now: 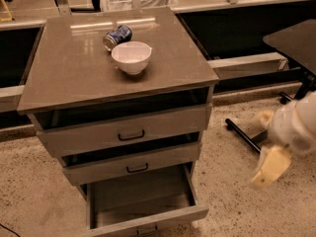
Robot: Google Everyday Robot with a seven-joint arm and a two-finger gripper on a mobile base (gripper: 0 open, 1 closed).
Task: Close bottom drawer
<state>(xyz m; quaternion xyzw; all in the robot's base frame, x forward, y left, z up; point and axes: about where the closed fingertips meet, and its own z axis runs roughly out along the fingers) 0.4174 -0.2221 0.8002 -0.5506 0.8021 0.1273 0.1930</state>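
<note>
The grey cabinet [118, 73] has three drawers. The bottom drawer [148, 220], with the narrowest front and a small black bar handle [147, 229], is pulled far out, and its inside [138, 194] shows nothing in it. The mid-sized drawer [133, 164] and the tallest drawer [123, 130] above it each stand slightly out. My gripper [270, 168] is a blurred cream shape on a white arm [296, 125], low at the right. It is well clear of the cabinet, about level with the middle drawer.
A white bowl [131, 57] and a can lying on its side [117, 36] sit on the cabinet top. A black stand leg [244, 135] lies on the speckled floor between the cabinet and my arm. A dark tabletop [296, 41] stands at the right, and a long ledge [247, 63] runs behind.
</note>
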